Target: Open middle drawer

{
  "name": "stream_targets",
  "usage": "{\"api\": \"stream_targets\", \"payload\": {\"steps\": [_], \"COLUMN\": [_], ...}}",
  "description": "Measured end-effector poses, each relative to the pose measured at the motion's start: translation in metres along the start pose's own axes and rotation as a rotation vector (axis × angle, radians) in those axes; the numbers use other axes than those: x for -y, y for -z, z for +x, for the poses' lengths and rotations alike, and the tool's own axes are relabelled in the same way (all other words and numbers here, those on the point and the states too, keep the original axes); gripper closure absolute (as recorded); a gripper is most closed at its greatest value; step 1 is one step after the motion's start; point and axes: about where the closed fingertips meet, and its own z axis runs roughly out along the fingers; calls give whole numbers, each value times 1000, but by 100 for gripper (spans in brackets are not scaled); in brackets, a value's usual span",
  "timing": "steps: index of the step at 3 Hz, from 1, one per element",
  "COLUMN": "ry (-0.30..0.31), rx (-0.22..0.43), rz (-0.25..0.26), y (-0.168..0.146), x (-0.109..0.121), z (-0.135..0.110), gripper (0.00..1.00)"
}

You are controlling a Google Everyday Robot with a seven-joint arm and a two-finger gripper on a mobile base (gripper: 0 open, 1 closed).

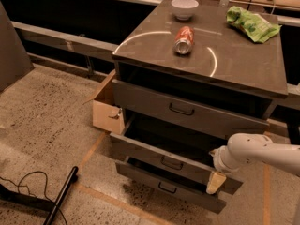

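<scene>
At the lower right of the frame, the white robot arm's gripper (214, 182) hangs against the right end of the middle drawer (154, 159), a wide grey metal drawer with a narrow front and a small dark wire handle. One pale, cream-coloured finger points down over that drawer's front edge; the fingers are fully open.

The grey metal cabinet (262, 78) has three drawers. The middle drawer sits at lower centre, pulled out so that a dark gap shows behind its front panel. The taller-fronted grey top drawer (187, 109) above it also stands slightly out, and the lowest grey drawer (164, 187) is out beneath it. Each drawer shows one dark wire handle.

On the cabinet top, in the upper part of the frame, lie three things: one red drinks can (183, 40) on its side at centre, one small white bowl (184, 8) behind it, and one crumpled green snack bag (252, 24) at the upper right. Any lettering on the can or bag is too small to read.

One open brown cardboard box (107, 108) stands on the speckled floor just left of the cabinet. One black cable (23, 184) and one black rod (61, 197) lie at the lower left.
</scene>
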Motion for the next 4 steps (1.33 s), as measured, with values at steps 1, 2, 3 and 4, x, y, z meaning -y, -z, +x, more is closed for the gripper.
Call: {"api": "stream_targets", "payload": {"steps": [1, 2, 3, 4], "ry": [-1, -11, -14, -14], "rx": [34, 42, 41, 42], "rz": [-47, -46, -37, -19], "y": [37, 71, 87, 87], "x": [-22, -28, -27, -22], "z": [-15, -22, -23, -26], "gripper": [0, 18, 41, 65]}}
